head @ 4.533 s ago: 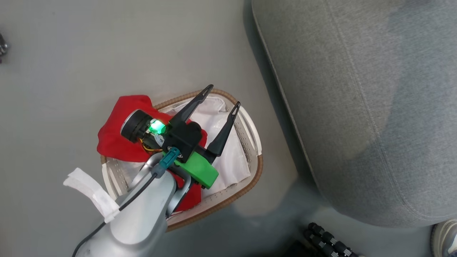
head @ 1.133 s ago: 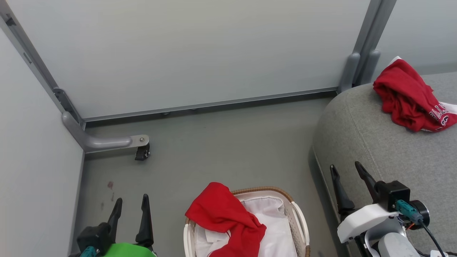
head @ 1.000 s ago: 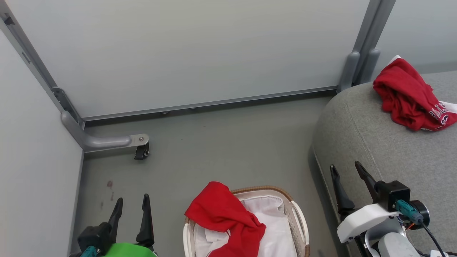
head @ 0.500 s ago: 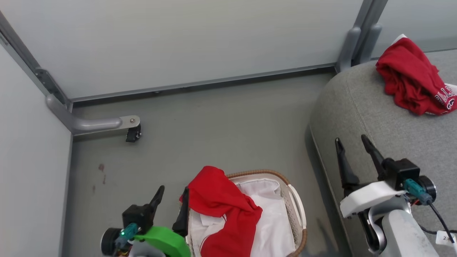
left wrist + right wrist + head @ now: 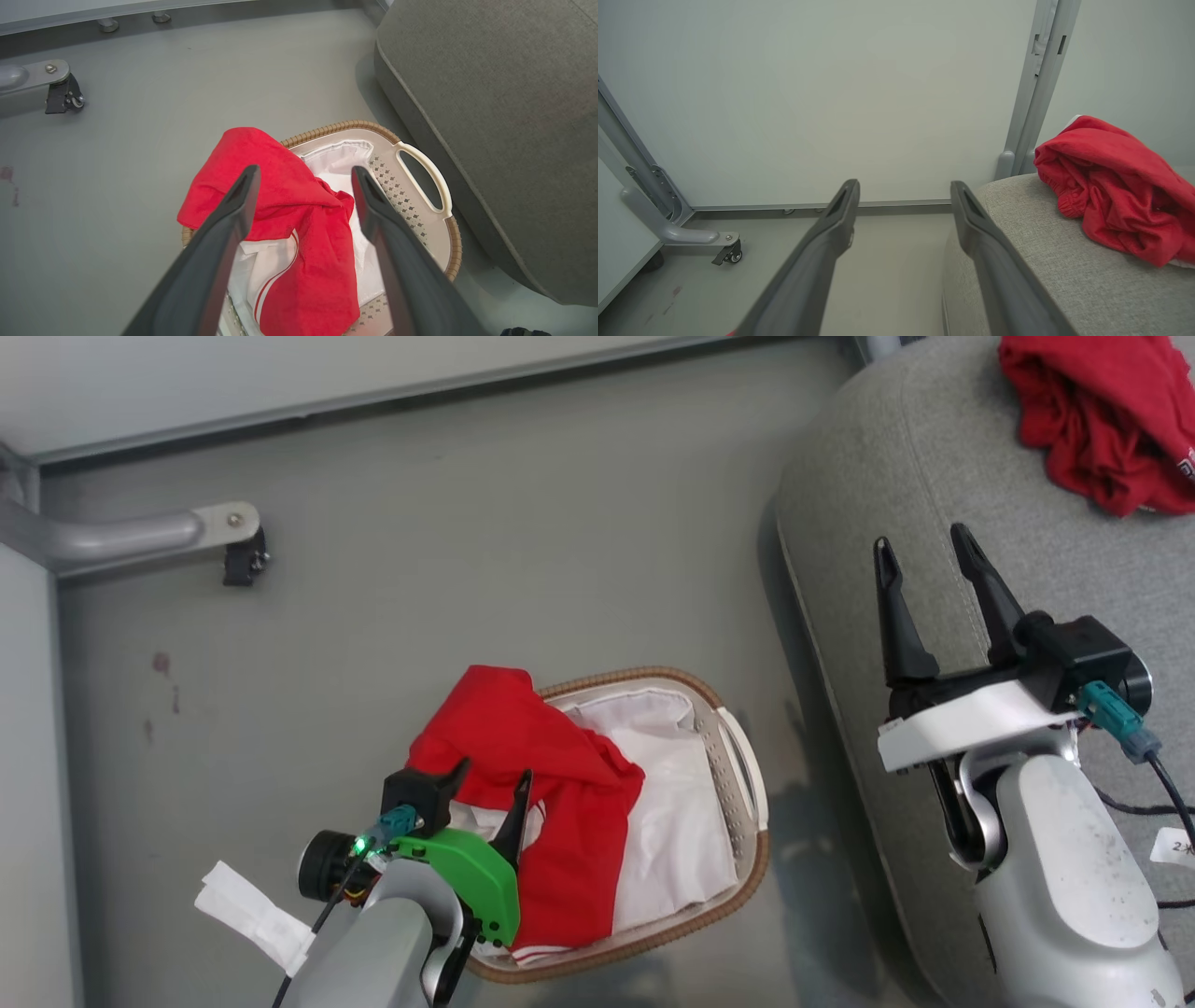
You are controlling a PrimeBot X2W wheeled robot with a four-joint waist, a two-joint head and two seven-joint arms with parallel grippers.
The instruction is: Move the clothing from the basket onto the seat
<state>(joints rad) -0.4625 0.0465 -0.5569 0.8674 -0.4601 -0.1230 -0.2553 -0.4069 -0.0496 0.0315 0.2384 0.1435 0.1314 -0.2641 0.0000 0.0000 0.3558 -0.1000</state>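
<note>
Left gripper (image 5: 493, 771) and right gripper (image 5: 920, 538) are held open; 1 red garment (image 5: 551, 775) is draped over the laundry basket (image 5: 758, 863) at 10 o'clock.

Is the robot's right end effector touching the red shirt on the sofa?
Apart. In the head view, a stretch of bare grey sofa shows between the open right end effector and the red shirt.

Head camera tipped downward within the last second — most of the wall (image 5: 187, 373) has slid out of frame. The left gripper (image 5: 494, 771), earlier low over bare floor (image 5: 467, 523) at seven o'clock, has swung over the basket (image 5: 624, 674) at its nine o'clock rim, fingers spread above the red garment (image 5: 560, 775).
</note>
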